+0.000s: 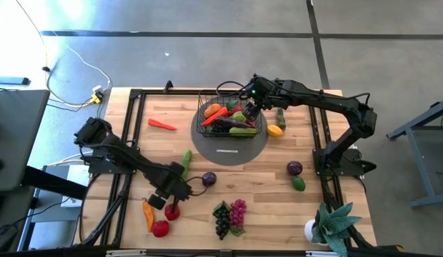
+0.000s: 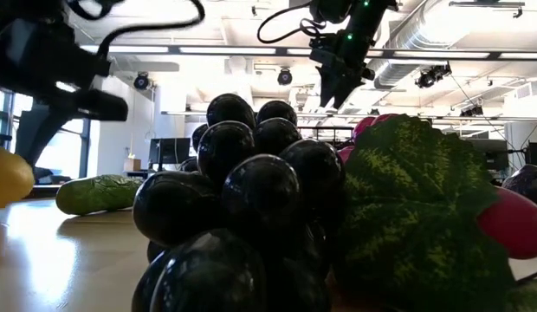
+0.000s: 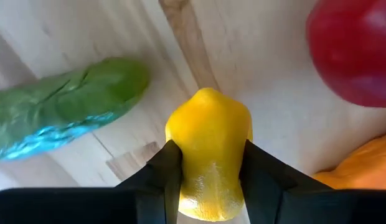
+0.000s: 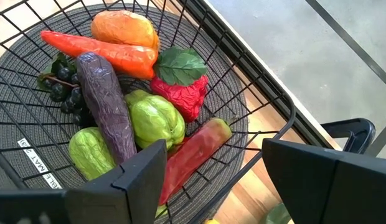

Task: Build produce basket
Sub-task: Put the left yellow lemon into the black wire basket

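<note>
Two grippers are seen at work. The left gripper [image 3: 205,171] is clamped on a yellow lemon [image 3: 208,149] low over the wooden table [image 1: 136,139], its fingers [image 3: 165,165] pressed against both sides of the fruit. Just beside that gripper lie a green cucumber [image 3: 68,109], a red tomato [image 3: 355,53] and an orange pepper [image 3: 361,168]; in the high view a purple round fruit [image 1: 208,179] is seen close by as well.

The right gripper [image 4: 211,174] is held over the black wire-mesh basket [image 1: 204,114] with its fingers spread apart and nothing between them. Under and ahead of it, inside the basket, are noted: a purple eggplant [image 4: 106,106], two green peppers [image 4: 155,121], a red and green chili [image 4: 193,152], a crumpled red pepper [image 4: 183,93] with a green leaf [image 4: 180,65], a long red-orange pepper [image 4: 99,50], an orange fruit [image 4: 124,28] and dark grapes [image 4: 65,90]. The basket stands on a grey round mat [image 1: 229,151].

Outside the basket, near the right gripper, a yellow lemon [image 1: 275,130] and a dark green vegetable [image 1: 280,116] are recorded; farther off, a purple fruit [image 1: 294,168] and a green one [image 1: 299,183].

Toward the table's near edge lie black grapes [image 1: 221,218], pink-purple grapes [image 1: 238,212], and a potted plant [image 1: 329,225]. A red pepper [image 1: 162,124] lies alone, well apart from the left gripper.

Beyond the table, a grey concrete floor [image 1: 207,43] and, in the low view, ceiling ducts [image 2: 442,43] are visible.
</note>
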Tool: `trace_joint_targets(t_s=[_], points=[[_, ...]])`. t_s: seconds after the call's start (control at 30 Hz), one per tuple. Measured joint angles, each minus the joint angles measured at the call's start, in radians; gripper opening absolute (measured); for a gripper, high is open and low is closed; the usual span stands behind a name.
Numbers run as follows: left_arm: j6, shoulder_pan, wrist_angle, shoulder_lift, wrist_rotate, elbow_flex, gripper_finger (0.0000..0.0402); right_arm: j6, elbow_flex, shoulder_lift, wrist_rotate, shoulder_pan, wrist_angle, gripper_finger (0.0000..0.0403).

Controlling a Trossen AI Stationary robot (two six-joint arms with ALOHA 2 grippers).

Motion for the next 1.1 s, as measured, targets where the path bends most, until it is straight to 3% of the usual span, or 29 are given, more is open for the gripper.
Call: trace_joint_targets(t_s=[0.37, 0.7, 0.9, 1.1], points=[[-0.224, 0.001, -0.012, -0.152, -0.072, 0.001, 0.0113, -0.071, 0.0, 0.0, -0.172, 0.002, 0.001, 0.0248], [-0.402, 0.073, 0.017, -0.284, -0.223, 0.002, 0.0113, -0.044, 0.0, 0.0, -0.194, 0.002, 0.005, 0.0248], [-0.421, 0.165, 0.093, -0.349, -0.312, 0.002, 0.0113, 0.058, 0.0, 0.0, -0.195, 0.002, 0.005, 0.0248], [-0.324, 0.284, 0.188, -0.374, -0.365, 0.003, 0.0113, 0.069, 0.0, 0.0, -0.224, 0.002, 0.006, 0.0248]])
